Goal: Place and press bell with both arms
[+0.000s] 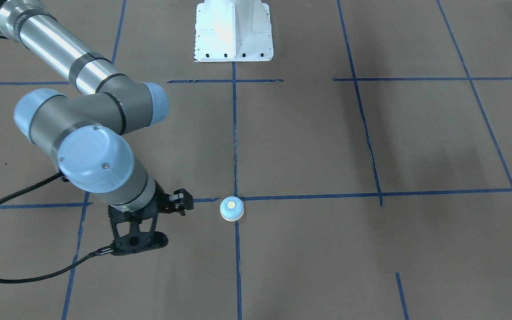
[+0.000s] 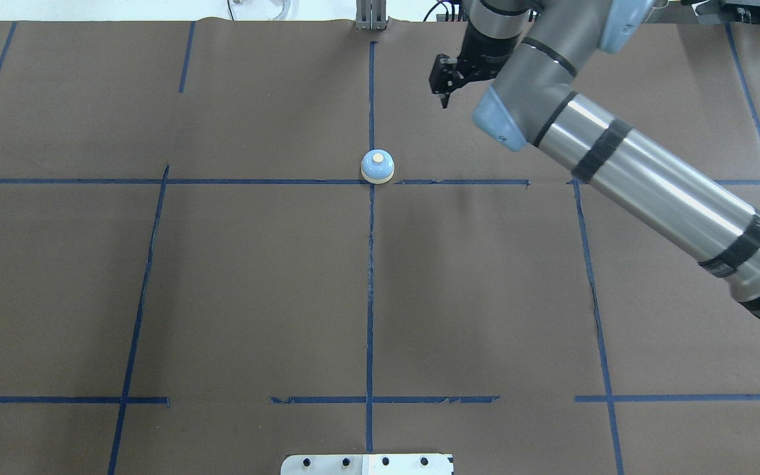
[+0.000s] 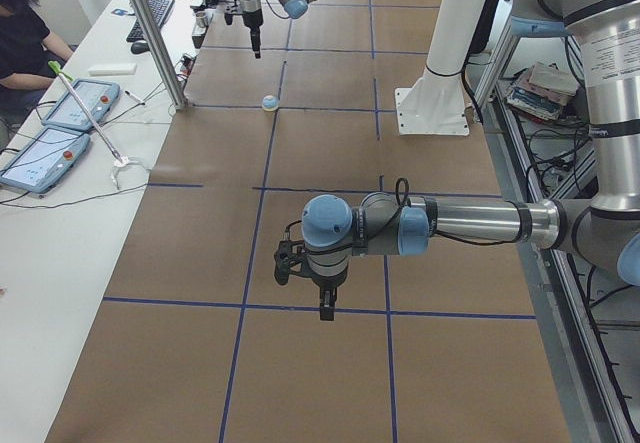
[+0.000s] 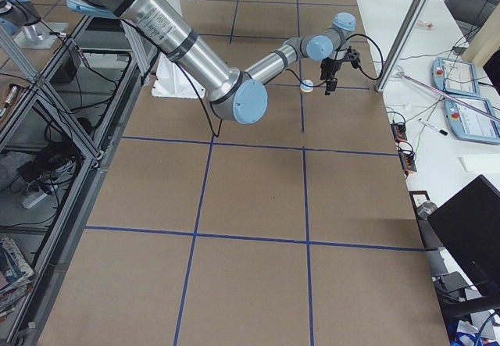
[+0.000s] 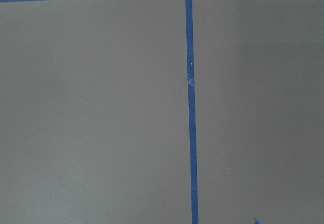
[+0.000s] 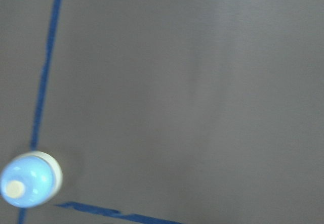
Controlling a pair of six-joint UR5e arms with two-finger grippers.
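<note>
The right arm [image 1: 82, 115] is stretched far across the surface [image 2: 254, 284]. In the overhead view its silver forearm is brought in from the 3 o'clock edge and bent at the blue-capped elbow, and the wrist is turned downward. The right arm's jaws are held above the paper at about 1 o'clock from the bell [image 2: 377, 165], near it but apart from it. Their tips are masked by the black frame and wrist, so it cannot be told whether they are apart or together. A black cable [image 1: 16, 198] is trailed from the wrist.

The left arm [image 3: 460, 225] is seen only from the surface's end. Its forearm is laid out level from 3 o'clock and the wrist is pointed down. The left arm's jaws are hung near a tape line, well apart from the bell, which is found at about 11 o'clock from them. Whether they are apart cannot be told.

The bell is stood upright on a crossing of blue tape lines [image 2: 370, 284], button uppermost. The surface is covered in brown paper and divided into squares by the tape. A white pedestal [image 1: 234, 33] is bolted down at 6 o'clock from the bell in the overhead view. At 9 o'clock in the left-end view, a white bench [image 3: 60, 263] is set with two touch-screen pendants [image 3: 45, 158] and a keyboard [image 3: 155, 11], and a person in black [image 3: 25, 38] is seated there.
</note>
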